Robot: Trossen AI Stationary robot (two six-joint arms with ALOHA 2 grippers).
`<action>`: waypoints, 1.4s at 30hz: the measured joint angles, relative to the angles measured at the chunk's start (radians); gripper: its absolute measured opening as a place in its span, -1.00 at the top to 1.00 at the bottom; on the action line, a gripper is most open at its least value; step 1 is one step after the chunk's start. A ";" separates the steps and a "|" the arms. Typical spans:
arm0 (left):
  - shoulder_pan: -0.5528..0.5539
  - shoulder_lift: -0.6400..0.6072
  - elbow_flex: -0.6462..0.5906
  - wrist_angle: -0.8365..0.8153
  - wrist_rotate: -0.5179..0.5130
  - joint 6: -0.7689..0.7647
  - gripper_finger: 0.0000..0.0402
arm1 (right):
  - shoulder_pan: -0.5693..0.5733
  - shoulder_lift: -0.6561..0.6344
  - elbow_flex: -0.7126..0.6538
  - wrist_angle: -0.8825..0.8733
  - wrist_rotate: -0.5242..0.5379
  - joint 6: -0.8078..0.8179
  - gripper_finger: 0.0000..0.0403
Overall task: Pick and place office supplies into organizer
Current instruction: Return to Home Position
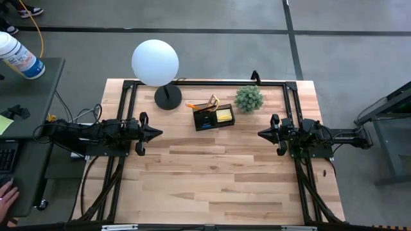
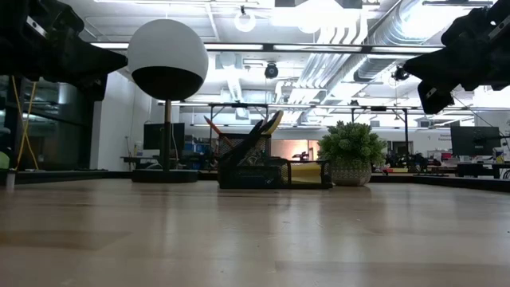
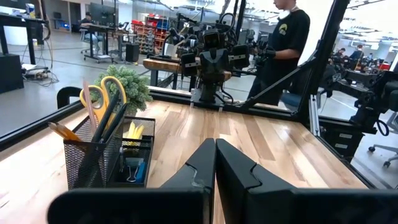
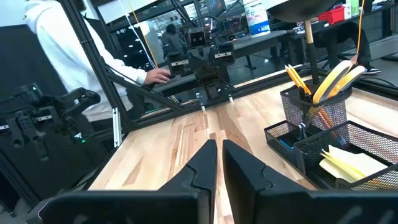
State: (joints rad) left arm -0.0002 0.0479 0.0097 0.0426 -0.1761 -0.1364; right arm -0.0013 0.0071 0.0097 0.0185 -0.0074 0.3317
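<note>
High view: organizer (image 1: 207, 119) sits on the far-centre part of the table (image 1: 212, 186), between lamp (image 1: 155, 62) and potted plant (image 1: 248, 98). Its long axis runs left-right, slightly skewed. Scissors (image 1: 214, 101) stand in the left compartment, yellow handles up, leaning toward the far edge. Orange pencil (image 1: 191, 105) sticks out toward the left. Yellow sticky pad (image 1: 224, 115) lies flat in the right compartment. Left gripper (image 1: 157, 133) and right gripper (image 1: 262, 133) face each other across the table, both well apart from the organizer.

Low view: both grippers hang high above the tabletop; scissors and pencils lean out of the organizer in opposite directions.

Left wrist view: fingers pressed together, nothing held. Scissors upright, handles on top.

Right wrist view: fingers together, empty. Pencils tilt away from the scissors.
</note>
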 joint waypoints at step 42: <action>0.000 0.000 0.000 0.000 0.000 0.000 1.00 | 0.000 0.000 0.000 0.000 0.000 0.000 0.90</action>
State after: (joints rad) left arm -0.0002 0.0479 0.0097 0.0425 -0.1761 -0.1364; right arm -0.0013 0.0071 0.0097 0.0185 -0.0073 0.3317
